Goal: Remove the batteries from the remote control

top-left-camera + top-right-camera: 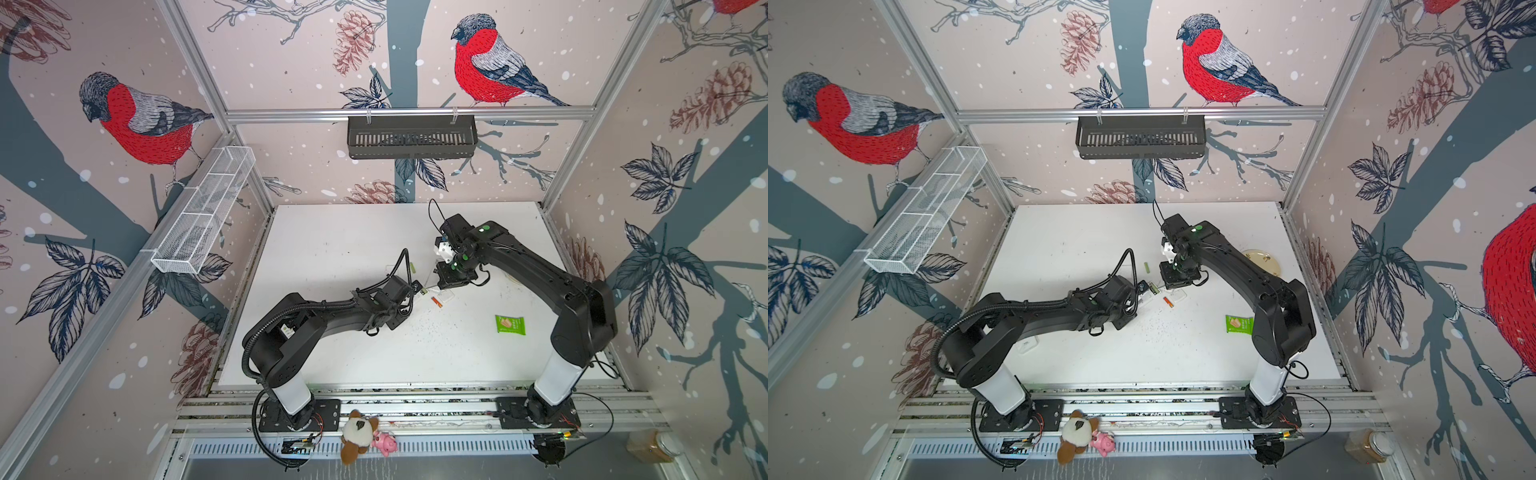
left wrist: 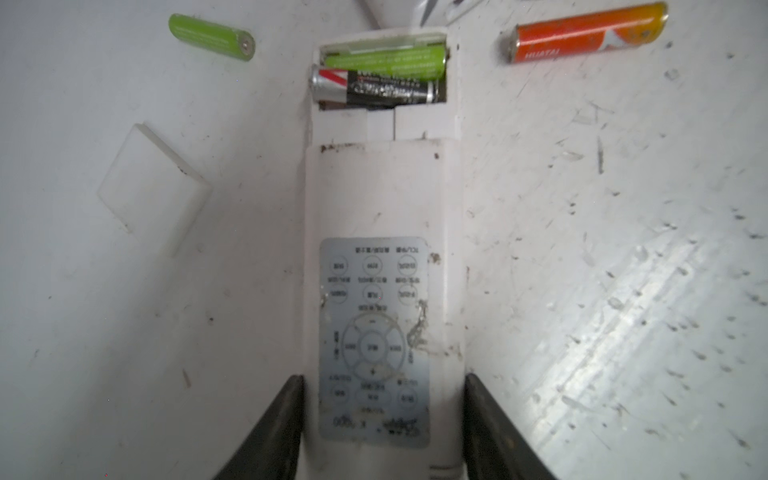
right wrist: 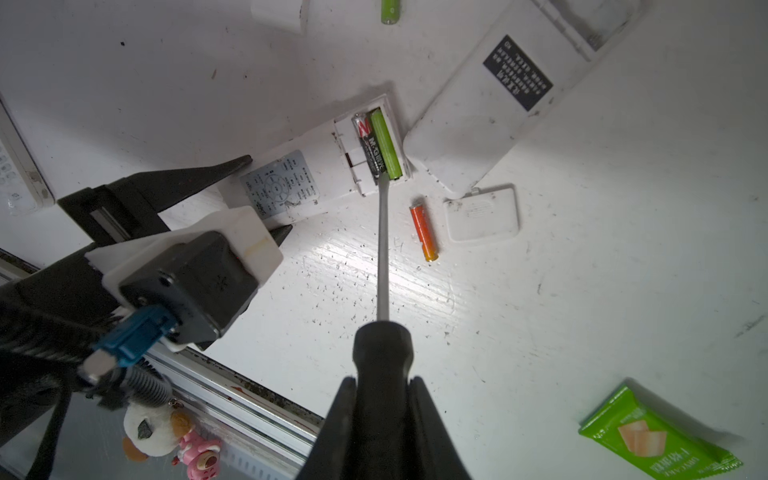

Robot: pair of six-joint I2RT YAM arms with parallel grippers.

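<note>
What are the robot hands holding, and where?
Left gripper: the remote control, by the sides of its label end. Right gripper: the screwdriver, by its black handle.

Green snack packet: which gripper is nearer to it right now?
Right. The right gripper, shut on the screwdriver, hangs left of the green snack packet in a top view. The left gripper, clamped on the remote, sits even farther left.

Matt, scuffed white plastic remote (image 2: 380,187); glossy-wrapped batteries (image 2: 386,87); screwdriver (image 3: 382,249) with dull metal shaft, matt black handle; table (image 2: 623,291) scratched, slightly shiny.
</note>
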